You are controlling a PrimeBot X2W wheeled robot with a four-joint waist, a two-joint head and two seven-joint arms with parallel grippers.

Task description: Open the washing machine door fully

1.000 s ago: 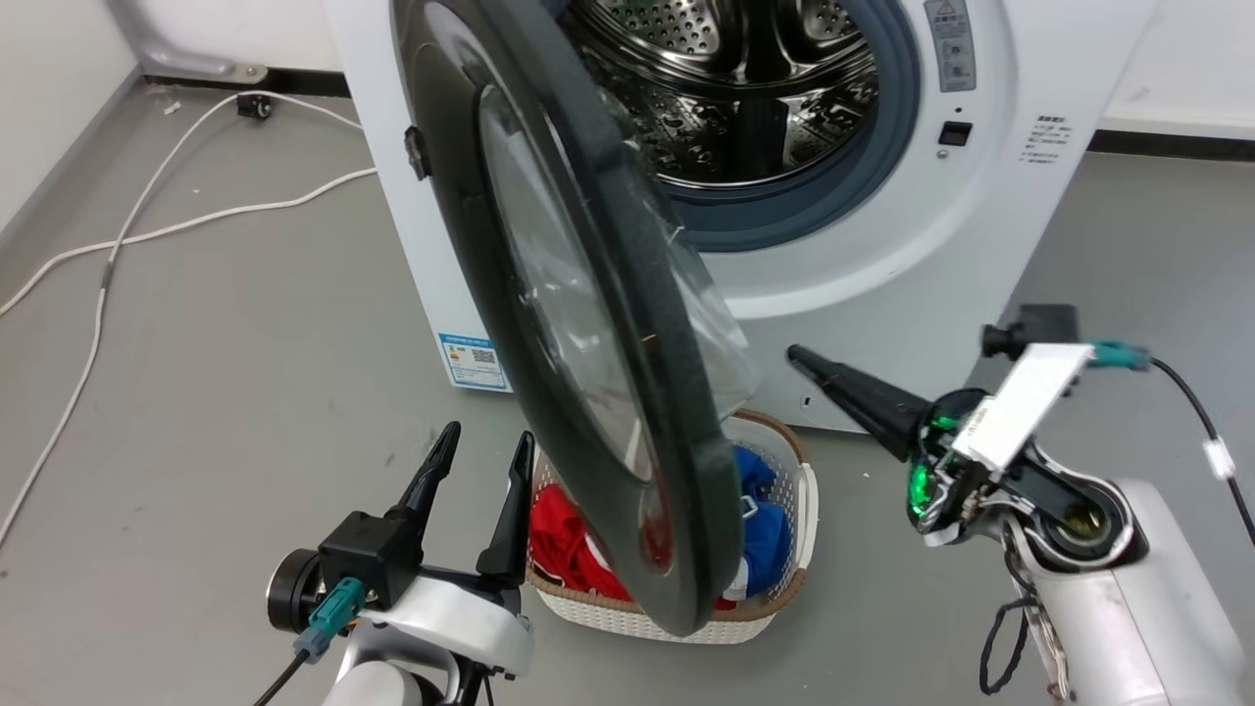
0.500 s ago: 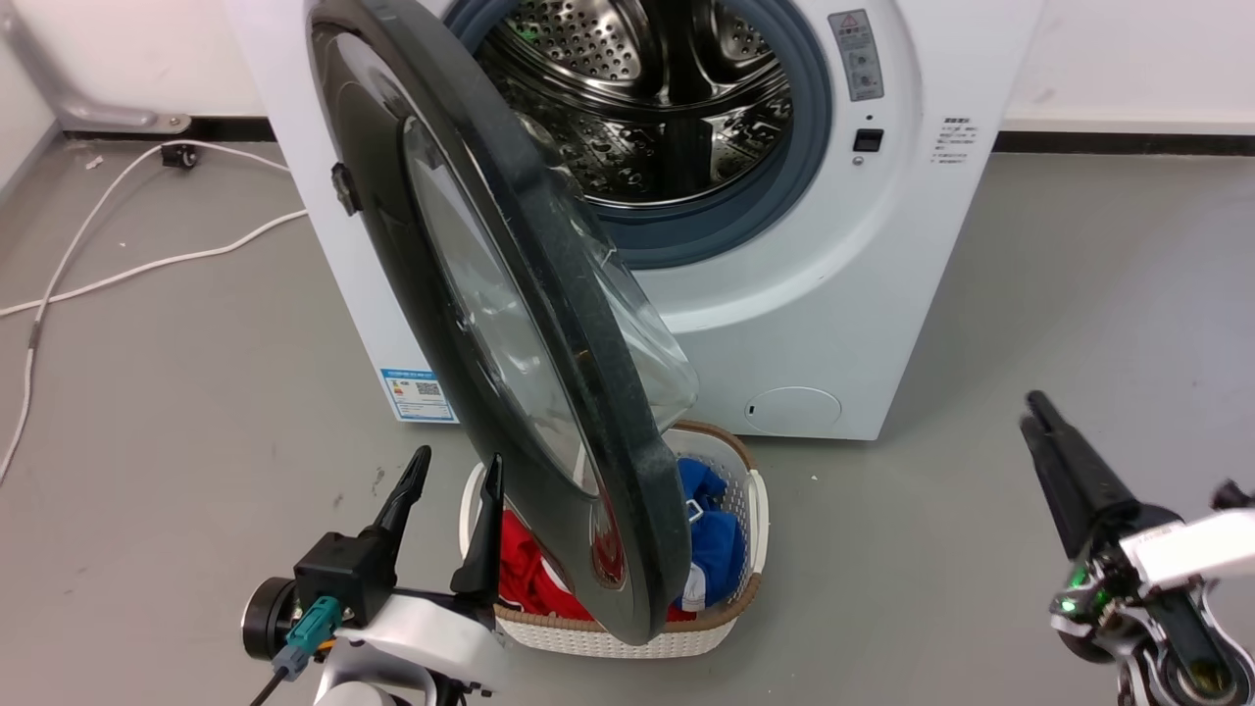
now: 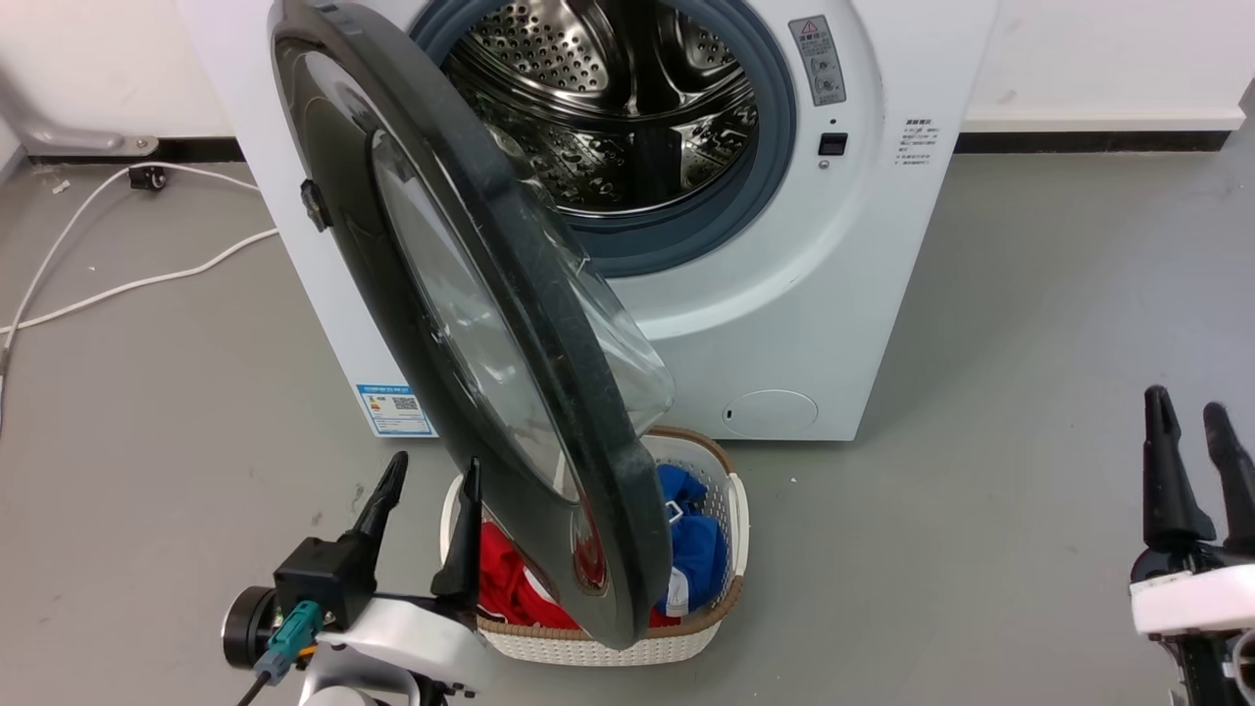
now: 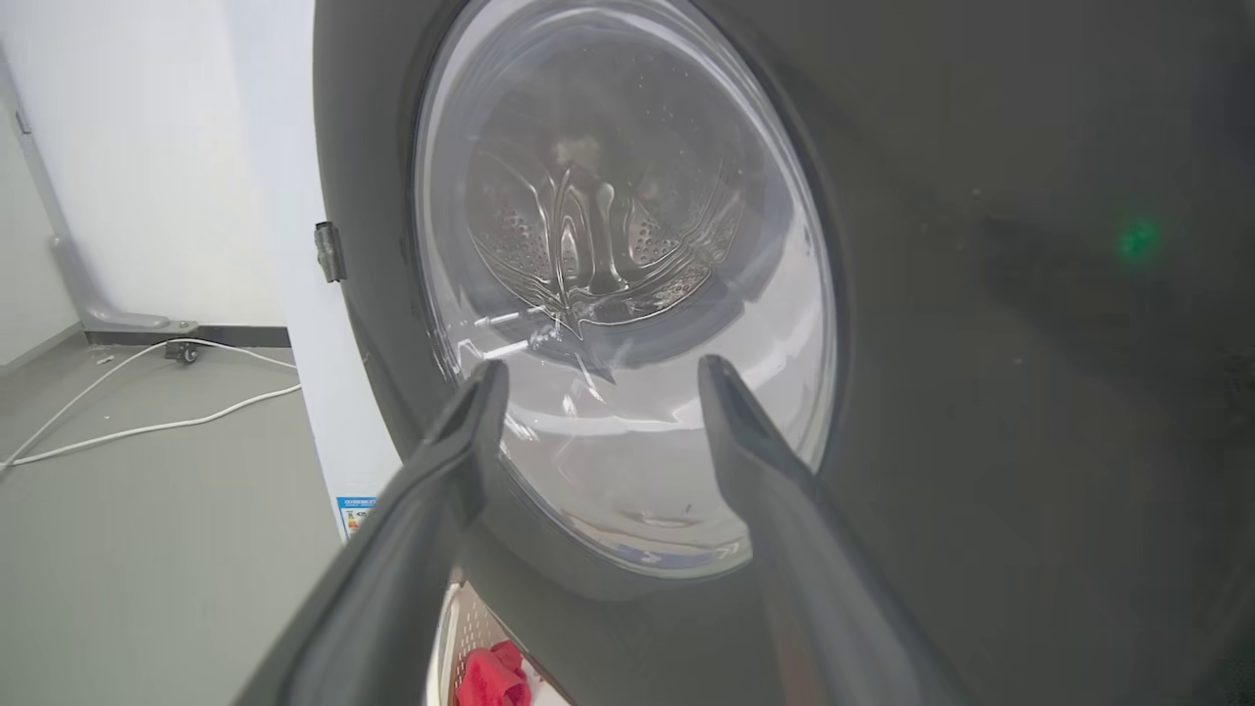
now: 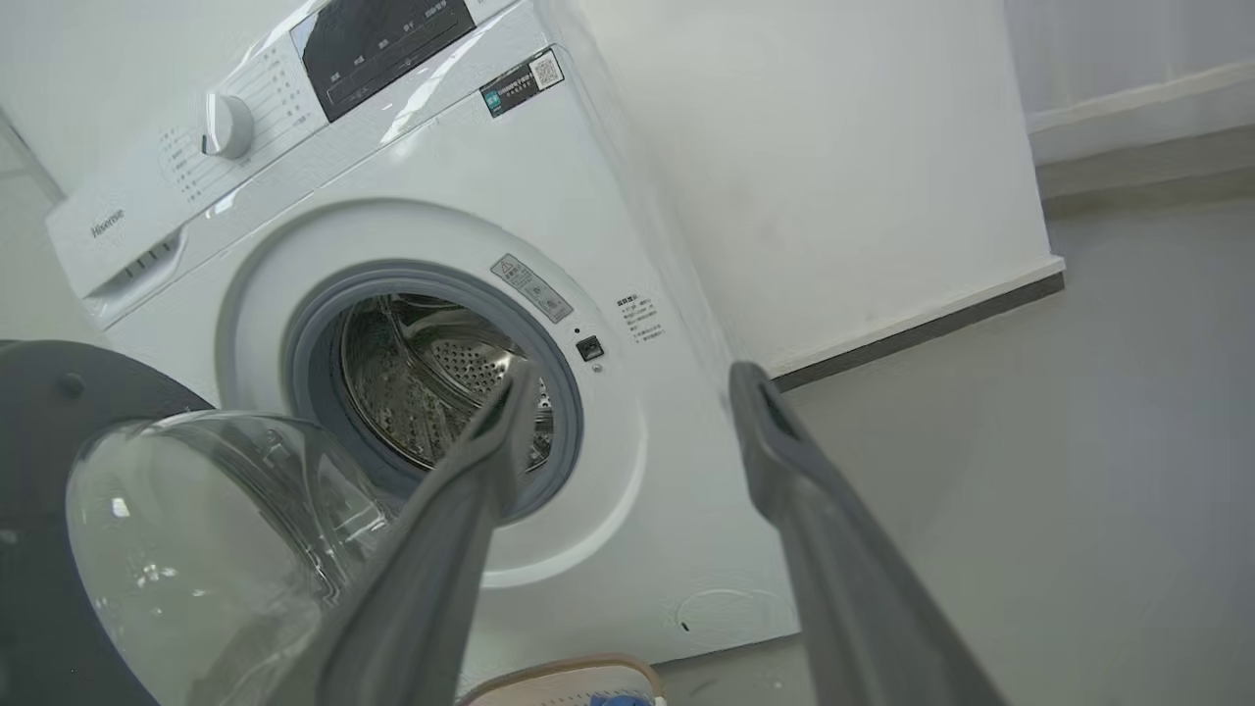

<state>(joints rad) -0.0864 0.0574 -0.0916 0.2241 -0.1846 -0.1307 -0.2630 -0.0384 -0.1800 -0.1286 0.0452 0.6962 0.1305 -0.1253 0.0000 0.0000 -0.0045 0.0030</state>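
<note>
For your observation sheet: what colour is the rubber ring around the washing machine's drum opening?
The rubber ring is grey-blue, clearest in the head view.

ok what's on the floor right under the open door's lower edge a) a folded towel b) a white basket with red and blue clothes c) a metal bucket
b, the white laundry basket with red clothes and blue clothes stands below the lower edge of the washing machine door
</note>
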